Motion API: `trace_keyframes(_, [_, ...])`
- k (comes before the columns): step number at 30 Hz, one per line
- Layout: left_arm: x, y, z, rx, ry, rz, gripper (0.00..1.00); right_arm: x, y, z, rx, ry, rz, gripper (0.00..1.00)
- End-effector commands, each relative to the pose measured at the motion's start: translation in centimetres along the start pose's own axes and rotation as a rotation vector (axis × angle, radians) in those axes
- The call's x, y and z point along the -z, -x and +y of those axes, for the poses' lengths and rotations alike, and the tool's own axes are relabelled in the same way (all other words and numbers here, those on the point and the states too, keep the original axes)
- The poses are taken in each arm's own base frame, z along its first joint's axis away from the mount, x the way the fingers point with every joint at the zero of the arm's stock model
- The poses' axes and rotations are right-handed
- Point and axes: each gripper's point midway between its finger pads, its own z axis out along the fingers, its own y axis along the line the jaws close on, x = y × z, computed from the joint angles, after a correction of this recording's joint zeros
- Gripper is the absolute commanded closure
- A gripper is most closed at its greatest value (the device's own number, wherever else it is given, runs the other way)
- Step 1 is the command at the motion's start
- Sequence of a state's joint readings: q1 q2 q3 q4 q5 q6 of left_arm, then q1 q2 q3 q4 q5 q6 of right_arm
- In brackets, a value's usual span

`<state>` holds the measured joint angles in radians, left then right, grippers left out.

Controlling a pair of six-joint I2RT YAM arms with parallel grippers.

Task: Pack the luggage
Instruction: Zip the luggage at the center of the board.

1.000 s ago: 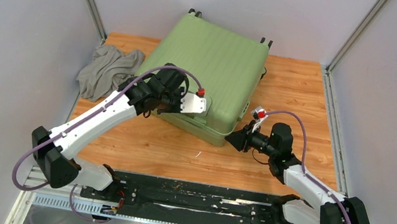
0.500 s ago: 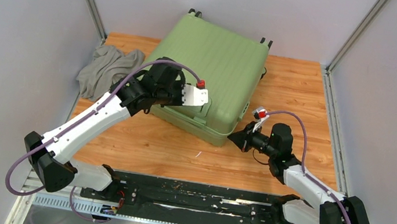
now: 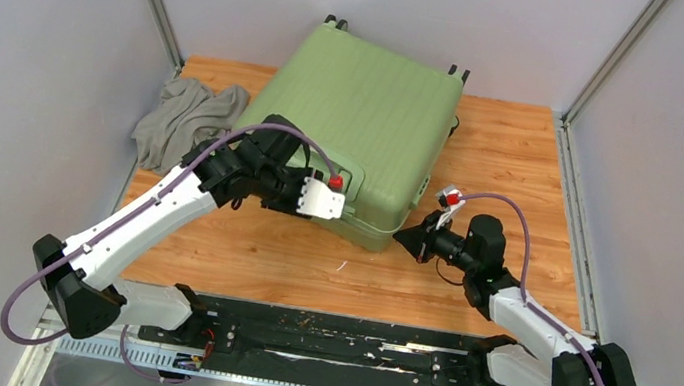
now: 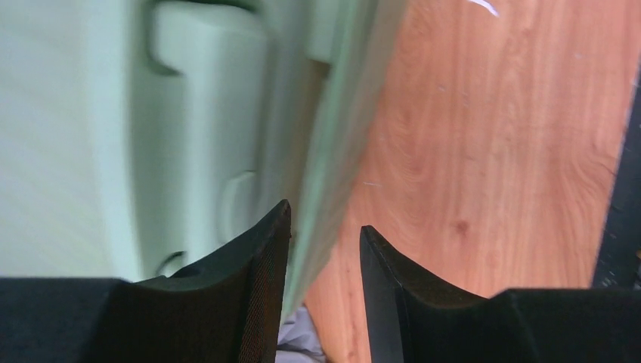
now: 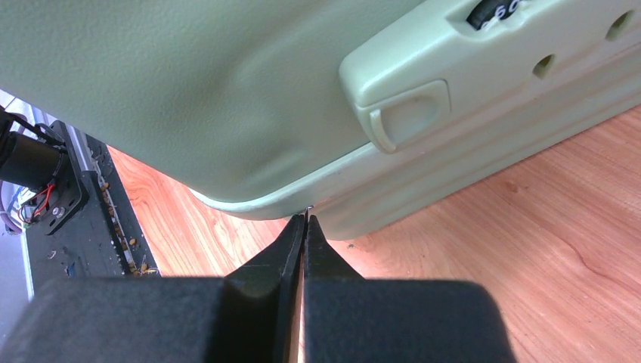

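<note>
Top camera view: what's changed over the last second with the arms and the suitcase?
The left gripper swung from over the lid of the luggage toward its near side and opened; its fingers now stand apart at the shell's edge. The right gripper closed and sits shut at the front seam, barely moved. The luggage and the grey cloth stayed put.

luggage [image 3: 359,115] upper centre of frame on table [image 3: 525,158], cloth [image 3: 184,120] just left of it near table's left edge, left gripper [image 3: 341,208] at luggage's near edge mid-frame, right gripper [image 3: 401,235] at its near right corner, mounting rail [image 3: 327,344] across bottom
</note>
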<state>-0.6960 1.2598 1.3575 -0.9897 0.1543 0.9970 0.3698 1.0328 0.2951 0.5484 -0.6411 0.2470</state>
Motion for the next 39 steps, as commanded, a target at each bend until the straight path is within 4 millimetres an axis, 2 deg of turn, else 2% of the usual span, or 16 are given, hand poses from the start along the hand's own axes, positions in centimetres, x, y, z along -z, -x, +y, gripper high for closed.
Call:
trace_keyframes(1, [-1.3, -1.9, -4.3, -0.045, -0.155, 0.029, 0.56, 0.1, 2.0, 0.5, 0.050, 0.023, -0.063, 1.00])
trace_keyframes(5, [-2.6, -2.8, -4.1, -0.064, -0.180, 0.075, 0.54, 0.1, 2.0, 0.6, 0.046, 0.026, -0.067, 1.00])
trace_keyframes(9, [-3.4, -2.9, -1.6, -0.026, -0.103, 0.098, 0.53, 0.2, 2.0, 0.7, 0.046, 0.029, -0.067, 1.00])
trace_keyframes(13, [-3.2, -2.6, -0.4, -0.032, -0.032, 0.081, 0.51, 0.4, 1.9, 0.8, 0.050, 0.028, -0.063, 1.00])
trace_keyframes(20, [-1.3, -2.6, -0.1, -0.070, 0.020, 0.076, 0.46, 0.4, 2.2, 0.9, 0.059, 0.034, -0.068, 1.00])
trace_keyframes(24, [-1.7, -3.6, -0.1, -0.081, 0.010, 0.108, 0.44, 0.5, 2.3, 1.1, 0.058, 0.040, -0.071, 1.00])
trace_keyframes(28, [-2.4, -3.6, 0.5, -0.055, -0.004, 0.108, 0.40, 0.5, 2.1, 1.1, 0.057, 0.043, -0.069, 1.00])
trace_keyframes(35, [-4.5, -5.7, 0.1, -0.039, -0.061, 0.184, 0.45, 0.6, 2.2, 1.2, 0.064, 0.042, -0.074, 1.00])
trace_keyframes(39, [-6.0, -7.0, 0.6, -0.006, -0.086, 0.231, 0.54, 0.6, 2.1, 1.2, 0.063, 0.043, -0.072, 1.00])
